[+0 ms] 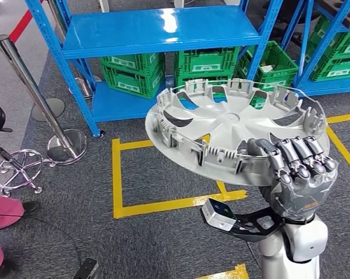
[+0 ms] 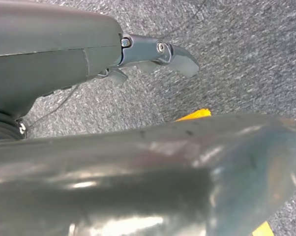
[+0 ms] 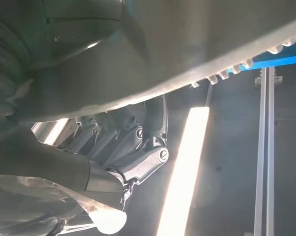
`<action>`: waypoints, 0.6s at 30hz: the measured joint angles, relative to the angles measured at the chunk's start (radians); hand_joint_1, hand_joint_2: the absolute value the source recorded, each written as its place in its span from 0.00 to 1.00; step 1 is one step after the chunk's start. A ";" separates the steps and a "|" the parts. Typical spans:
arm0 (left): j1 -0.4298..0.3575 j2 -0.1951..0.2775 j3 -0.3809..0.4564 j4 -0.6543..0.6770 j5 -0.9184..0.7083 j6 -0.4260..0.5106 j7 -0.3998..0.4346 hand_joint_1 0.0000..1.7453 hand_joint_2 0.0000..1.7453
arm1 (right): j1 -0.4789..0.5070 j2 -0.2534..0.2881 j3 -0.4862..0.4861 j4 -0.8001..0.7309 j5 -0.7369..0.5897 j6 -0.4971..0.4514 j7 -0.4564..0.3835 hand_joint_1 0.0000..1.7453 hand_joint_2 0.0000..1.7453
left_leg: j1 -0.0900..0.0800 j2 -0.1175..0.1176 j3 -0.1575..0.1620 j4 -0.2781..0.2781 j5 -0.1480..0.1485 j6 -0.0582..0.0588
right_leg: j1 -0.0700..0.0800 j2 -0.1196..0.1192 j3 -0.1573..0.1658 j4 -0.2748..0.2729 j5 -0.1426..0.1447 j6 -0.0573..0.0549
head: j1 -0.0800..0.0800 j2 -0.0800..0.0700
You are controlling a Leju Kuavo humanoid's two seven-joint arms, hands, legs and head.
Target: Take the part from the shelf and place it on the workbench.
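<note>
While no writing is legible on it, the right hand's fingers (image 1: pixel 303 157) grip the grey wheel cover (image 1: pixel 235 125).

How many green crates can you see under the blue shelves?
7 at least: two green crates left, two middle, one right, two more far right. The wheel cover may hide others.

A big grey wheel cover (image 1: pixel 235 131) fills the middle of the frame, lying flat with its inside up. The right hand (image 1: pixel 296 165) at the lower right holds its near edge, fingers curled over the rim. A blue shelf (image 1: pixel 156 29) with green crates (image 1: pixel 134 72) stands along the top. Yellow lines (image 1: pixel 164 203) mark the grey floor.
</note>
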 joint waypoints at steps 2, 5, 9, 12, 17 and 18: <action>-0.001 -0.001 0.000 0.000 0.000 0.000 0.000 0.00 0.00 | -0.002 0.000 0.000 0.000 0.000 0.000 0.000 1.00 1.00 | -0.004 0.000 -0.009 0.009 0.003 -0.007 | 0.002 0.000 0.065 -0.111 0.029 -0.007 | 0.000 0.000; 0.000 0.000 0.000 0.000 -0.001 0.000 0.000 0.00 0.00 | 0.000 0.000 -0.004 -0.002 0.000 0.000 0.004 1.00 1.00 | -0.005 -0.001 -0.019 0.013 0.013 -0.025 | 0.004 0.002 0.070 -0.130 0.038 -0.022 | -0.001 0.000; 0.000 0.002 0.000 0.000 -0.001 0.005 0.000 0.00 0.00 | 0.000 0.000 -0.008 -0.002 0.000 0.000 0.014 1.00 1.00 | 0.000 -0.003 -0.064 0.127 -0.074 -0.048 | -0.002 -0.002 0.054 -0.135 0.057 -0.043 | -0.005 0.000; 0.001 0.001 0.000 0.000 -0.001 0.007 0.000 0.00 0.00 | 0.003 0.000 -0.010 -0.002 0.001 0.000 0.022 1.00 1.00 | 0.004 -0.003 -0.114 0.290 -0.150 -0.056 | 0.000 -0.003 0.038 -0.134 0.068 -0.047 | -0.006 0.000; 0.000 0.001 0.001 0.000 0.001 0.007 -0.003 0.00 0.00 | 0.009 0.000 -0.010 -0.002 0.001 0.000 0.059 1.00 1.00 | -0.002 -0.003 0.042 0.034 -0.047 -0.032 | 0.004 -0.001 0.028 -0.133 0.080 -0.037 | -0.006 0.000; -0.001 0.001 0.002 0.000 0.001 0.007 -0.003 0.00 0.00 | 0.009 0.000 -0.010 -0.002 0.001 0.000 0.064 1.00 1.00 | -0.003 -0.003 0.055 0.002 -0.043 -0.030 | 0.006 -0.002 0.024 -0.131 0.081 -0.036 | -0.006 0.000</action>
